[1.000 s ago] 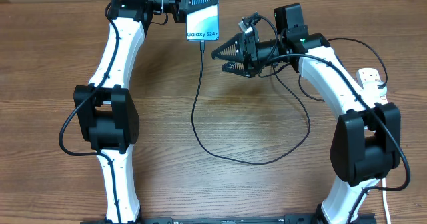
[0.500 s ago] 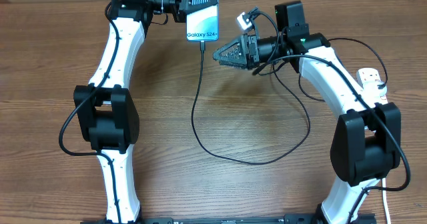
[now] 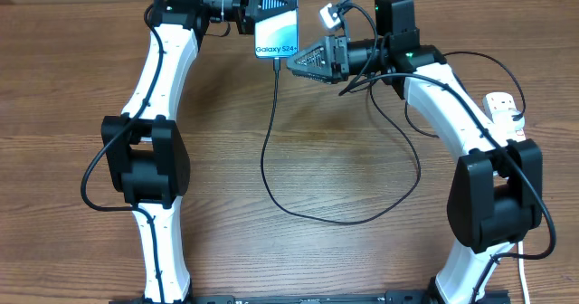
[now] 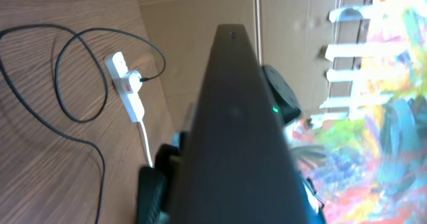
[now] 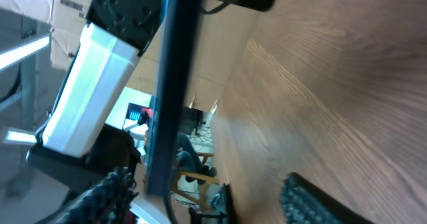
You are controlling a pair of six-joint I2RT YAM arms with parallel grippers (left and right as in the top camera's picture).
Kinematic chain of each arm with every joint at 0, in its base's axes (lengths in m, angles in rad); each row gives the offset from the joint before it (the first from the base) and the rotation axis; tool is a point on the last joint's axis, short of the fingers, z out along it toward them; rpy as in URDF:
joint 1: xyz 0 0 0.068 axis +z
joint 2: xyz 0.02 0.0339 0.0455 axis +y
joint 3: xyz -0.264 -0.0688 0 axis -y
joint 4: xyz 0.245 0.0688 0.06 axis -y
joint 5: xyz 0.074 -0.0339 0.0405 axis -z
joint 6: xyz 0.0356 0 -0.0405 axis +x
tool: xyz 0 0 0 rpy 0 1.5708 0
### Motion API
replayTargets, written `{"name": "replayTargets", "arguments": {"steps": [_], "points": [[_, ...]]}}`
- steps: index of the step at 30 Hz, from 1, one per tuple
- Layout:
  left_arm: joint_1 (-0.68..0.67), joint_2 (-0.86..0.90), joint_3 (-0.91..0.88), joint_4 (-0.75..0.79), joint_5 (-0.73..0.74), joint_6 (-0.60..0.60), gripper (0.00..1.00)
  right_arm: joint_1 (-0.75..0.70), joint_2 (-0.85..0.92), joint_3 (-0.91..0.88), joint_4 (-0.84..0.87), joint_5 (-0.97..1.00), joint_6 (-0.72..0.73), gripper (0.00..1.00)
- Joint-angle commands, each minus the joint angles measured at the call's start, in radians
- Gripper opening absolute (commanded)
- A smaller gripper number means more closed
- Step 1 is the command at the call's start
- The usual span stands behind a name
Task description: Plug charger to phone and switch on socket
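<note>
Over the last second the right pincer point(image 3: 295, 63) has been brought up from a spot over the bench point(image 3: 344, 150), below and to the right of the phone point(image 3: 276, 34), to the phone's lower right corner. Its tips are now just beside the place where the charger point(image 3: 264, 150) meets the phone's lower edge. In the same interval its jaws have been drawn in from a wide spread to a narrower one. They are seen partly open, and nothing is gripped between them. In the right wrist view the two fingers stand apart at the bottom of the picture, with the phone seen edge-on as a dark bar beyond them. Whether the tips touch the connector or the phone cannot be told.

The phone has been kept where it was, at the far edge of the bench near its middle. The left pincer point(image 3: 279, 1) is closed on its upper part. The charger hangs from the phone's lower edge and runs in a long loop towards the near side of the bench, then up to the right.

From this it is judged that the connector is already in the phone, or very nearly so, and that the right pincer is being closed in to press or steady it. The plugging step is taken to be at its end. The socket point(image 3: 503, 105) lies at the right edge of the bench, well apart from both pincers, and its switch is judged not yet handled
</note>
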Motion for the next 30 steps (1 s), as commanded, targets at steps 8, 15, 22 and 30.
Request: {"name": "replayTargets", "arguments": {"steps": [8, 15, 22, 30], "points": [[-0.015, -0.036, 0.008, -0.018, -0.038, 0.006, 0.04, 0.037, -0.010, 0.015, 0.035, 0.042, 0.100, 0.37], [-0.015, -0.036, 0.008, -0.018, -0.038, 0.021, 0.04, 0.037, -0.010, 0.015, 0.040, 0.043, 0.100, 0.04], [-0.019, -0.036, 0.008, -0.018, -0.005, 0.029, 0.04, 0.037, -0.010, 0.015, 0.109, 0.048, 0.137, 0.04], [-0.019, -0.036, 0.008, -0.018, 0.045, 0.048, 0.04, 0.036, -0.010, 0.015, 0.163, 0.088, 0.170, 0.04]]}}
